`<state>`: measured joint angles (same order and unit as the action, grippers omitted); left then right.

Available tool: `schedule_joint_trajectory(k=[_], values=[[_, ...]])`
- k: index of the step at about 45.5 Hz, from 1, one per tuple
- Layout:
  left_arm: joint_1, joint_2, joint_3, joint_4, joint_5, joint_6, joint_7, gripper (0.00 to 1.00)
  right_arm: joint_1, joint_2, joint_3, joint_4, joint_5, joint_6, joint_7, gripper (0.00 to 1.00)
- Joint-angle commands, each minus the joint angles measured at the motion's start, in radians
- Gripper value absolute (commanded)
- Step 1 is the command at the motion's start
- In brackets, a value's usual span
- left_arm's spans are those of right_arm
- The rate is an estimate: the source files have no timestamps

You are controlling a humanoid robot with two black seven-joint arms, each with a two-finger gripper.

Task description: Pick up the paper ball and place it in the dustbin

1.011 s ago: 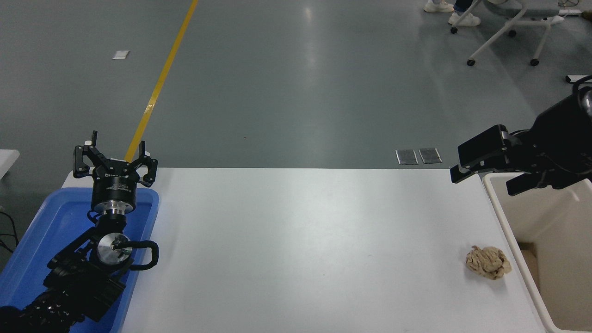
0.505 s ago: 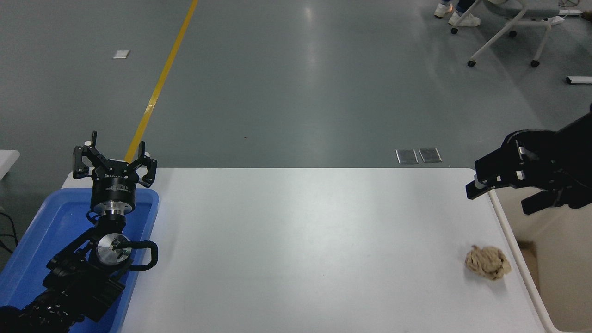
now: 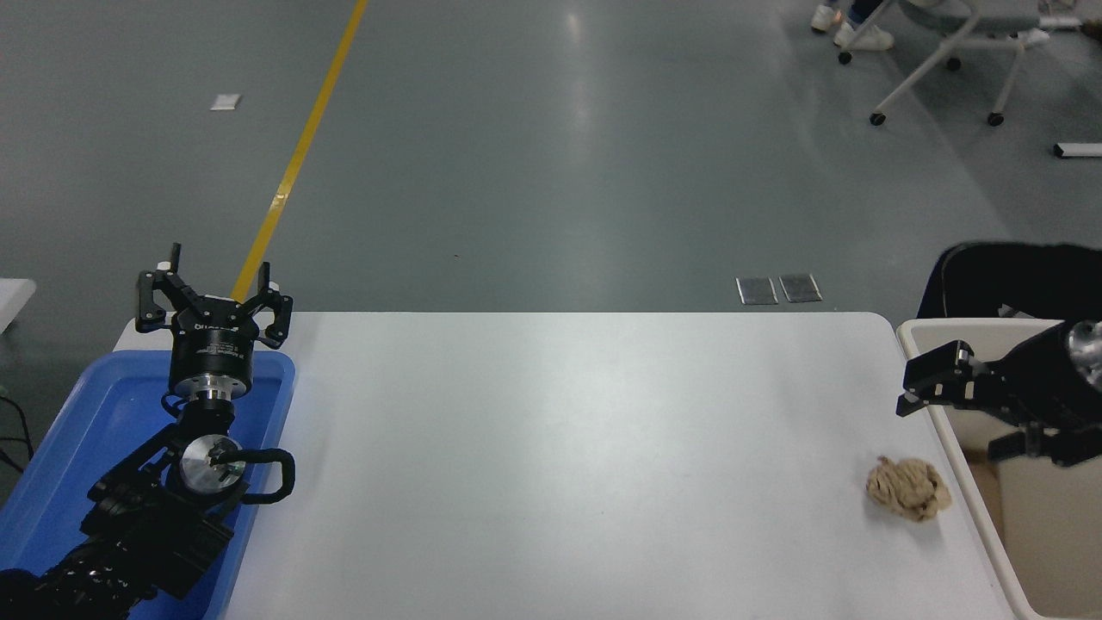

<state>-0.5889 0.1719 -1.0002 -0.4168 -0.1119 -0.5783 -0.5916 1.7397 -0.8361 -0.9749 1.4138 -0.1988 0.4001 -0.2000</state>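
Right black gripper (image 3: 964, 412) hangs with fingers spread, empty, above the crumpled tan-brown paper ball (image 3: 908, 488), which lies on the white table (image 3: 560, 448) beside the cream-beige plastic dustbin (image 3: 951, 448). Likely light and squashy; pinch across its middle.

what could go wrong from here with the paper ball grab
1. The paper ball lies close beside the dustbin wall, so a finger of the open right gripper may catch the rim on the way down.
2. The gripper hangs over the rim, off to the ball's right; a sideways approach could nudge the light ball away across the white table.
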Motion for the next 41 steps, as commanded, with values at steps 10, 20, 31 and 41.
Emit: schedule_joint_trajectory(k=[10, 20, 31, 41], values=[[0.000, 0.000, 0.000, 0.000, 0.000, 0.000, 0.001, 0.99, -0.448, 0.167, 0.179, -0.326, -0.002, -0.175, 0.004, 0.99], [0.000, 0.000, 0.000, 0.000, 0.000, 0.000, -0.001, 0.99, -0.568, 0.261, 0.179, -0.450, -0.001, -0.233, 0.002, 0.98], [0.000, 0.000, 0.000, 0.000, 0.000, 0.000, 0.000, 0.99, -0.608, 0.279, 0.179, -0.483, 0.015, -0.247, -0.003, 0.98], [0.000, 0.000, 0.000, 0.000, 0.000, 0.000, -0.001, 0.99, -0.643, 0.319, 0.180, -0.541, 0.015, -0.287, -0.003, 0.97]])
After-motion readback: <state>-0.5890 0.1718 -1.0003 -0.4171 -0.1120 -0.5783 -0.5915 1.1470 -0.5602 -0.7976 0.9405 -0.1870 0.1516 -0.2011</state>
